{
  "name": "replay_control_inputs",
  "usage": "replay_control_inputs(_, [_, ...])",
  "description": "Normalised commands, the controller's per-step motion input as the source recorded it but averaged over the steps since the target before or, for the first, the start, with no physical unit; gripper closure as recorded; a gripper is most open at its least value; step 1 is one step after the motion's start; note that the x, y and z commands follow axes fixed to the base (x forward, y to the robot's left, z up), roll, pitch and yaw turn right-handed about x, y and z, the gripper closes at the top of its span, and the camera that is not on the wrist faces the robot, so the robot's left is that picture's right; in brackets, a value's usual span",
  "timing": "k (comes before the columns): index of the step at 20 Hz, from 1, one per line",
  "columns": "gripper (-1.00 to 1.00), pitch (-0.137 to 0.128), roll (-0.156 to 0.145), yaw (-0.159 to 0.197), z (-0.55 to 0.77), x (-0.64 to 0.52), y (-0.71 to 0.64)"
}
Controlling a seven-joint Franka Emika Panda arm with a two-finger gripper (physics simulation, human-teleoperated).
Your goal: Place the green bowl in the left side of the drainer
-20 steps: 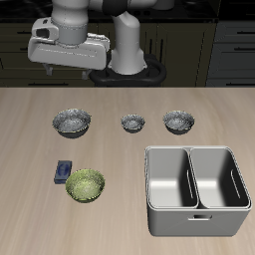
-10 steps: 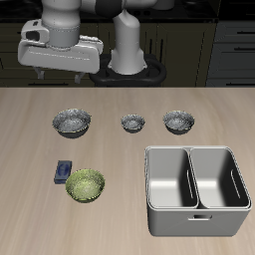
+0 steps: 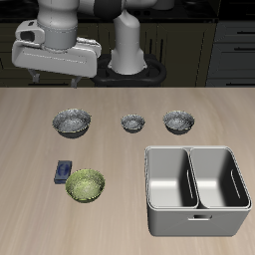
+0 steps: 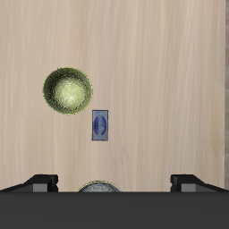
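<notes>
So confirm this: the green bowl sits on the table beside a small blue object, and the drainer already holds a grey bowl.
Not quite. The green bowl does sit beside the small blue object, but the drainer holds nothing: both compartments are empty in the exterior view. The grey bowls stand on the table farther back.

Mottled yellow-green bowl (image 3: 85,185); speckled grey bowls (image 3: 72,122); plain grey drainer (image 3: 197,188); small blue block (image 3: 64,171) with darker oval; pale wood-grain desk (image 3: 30,214); black jaws.
</notes>
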Motion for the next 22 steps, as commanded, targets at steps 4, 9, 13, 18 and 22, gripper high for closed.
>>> replay_control_inputs(4, [-1.00, -0.026, 0.011, -0.013, 0.10, 0.29, 0.03])
replay_control_inputs(9, [-1.00, -0.020, 0.004, -0.010, 0.04, 0.29, 0.10])
replay_control_inputs(13, [-1.00, -0.015, 0.016, 0.003, 0.00, 0.22, 0.12])
replay_control_inputs(18, [-1.00, -0.003, -0.018, -0.039, 0.00, 0.30, 0.03])
replay_control_inputs(22, [-1.00, -0.005, 0.000, 0.003, -0.02, 0.19, 0.11])
